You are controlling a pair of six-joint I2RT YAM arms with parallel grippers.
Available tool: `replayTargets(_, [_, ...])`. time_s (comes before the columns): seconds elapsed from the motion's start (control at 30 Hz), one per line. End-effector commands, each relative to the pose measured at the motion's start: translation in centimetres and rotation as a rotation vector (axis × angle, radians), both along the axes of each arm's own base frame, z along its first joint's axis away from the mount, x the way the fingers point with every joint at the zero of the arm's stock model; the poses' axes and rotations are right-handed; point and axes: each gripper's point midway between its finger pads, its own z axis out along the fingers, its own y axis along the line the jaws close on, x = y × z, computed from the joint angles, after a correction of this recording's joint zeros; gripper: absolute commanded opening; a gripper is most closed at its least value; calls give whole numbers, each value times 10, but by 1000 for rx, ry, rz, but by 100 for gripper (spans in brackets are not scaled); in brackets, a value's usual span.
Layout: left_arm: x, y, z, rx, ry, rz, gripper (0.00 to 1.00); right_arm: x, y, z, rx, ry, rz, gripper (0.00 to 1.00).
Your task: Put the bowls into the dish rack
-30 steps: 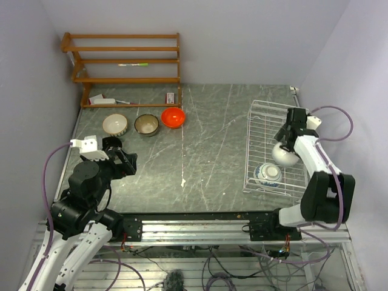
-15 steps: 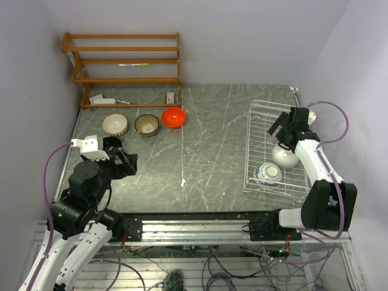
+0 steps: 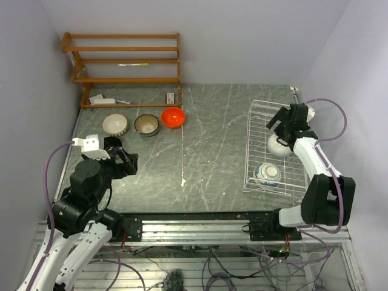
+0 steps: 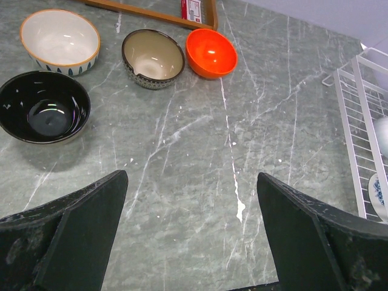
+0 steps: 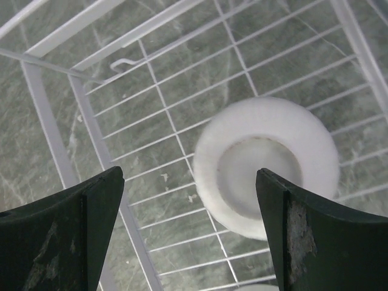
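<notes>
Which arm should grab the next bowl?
Left. The left gripper, open, faces the orange bowl, tan bowl and cream bowl on the table, all on its side. The right gripper hangs open over the dish rack, far across from them.

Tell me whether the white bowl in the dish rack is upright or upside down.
Upside down: the white bowl shows its foot ring facing up, rim down on the dish rack wires.

No readable text anywhere, small red-and-white packet [image 4: 193,8] on the wooden shelf [image 3: 127,79], print too blurred
</notes>
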Motion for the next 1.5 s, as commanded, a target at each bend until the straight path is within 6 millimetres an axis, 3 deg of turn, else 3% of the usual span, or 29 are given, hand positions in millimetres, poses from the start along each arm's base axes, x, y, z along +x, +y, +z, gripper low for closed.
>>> replayTargets(0.0, [3, 0, 11, -8, -31, 6, 99, -31, -19, -1, -37, 60, -150, 90])
replayTargets(0.27, [3, -2, 11, -8, -33, -8, 99, -86, -37, -36, -122, 207, -251, 91])
replayTargets(0.37, [3, -3, 11, -8, -31, -11, 99, -97, -38, -31, -123, 194, -281, 91])
replayTargets(0.47, [2, -3, 11, -9, -34, -10, 99, -100, -38, -10, -123, 130, -281, 91])
replayTargets(0.63, [1, -1, 14, -16, -49, -2, 99, -78, -17, 36, -67, -17, -142, 90])
replayTargets(0.77, [2, -1, 13, -12, -40, -4, 99, -57, -1, 49, -28, -61, -53, 90])
replayTargets(1.0, [2, 0, 11, -10, -35, 4, 99, -18, -12, 27, -47, -10, -96, 91])
replayTargets(1.17, [2, 1, 12, -12, -35, 10, 99, 11, -22, 22, -73, -21, -127, 91])
replayTargets(1.3, [3, 0, 10, -8, -29, 8, 99, 20, -30, 10, -102, -29, -161, 91])
replayTargets(1.47, [4, -1, 10, -7, -29, 4, 99, 10, -37, -15, -111, 55, -215, 91])
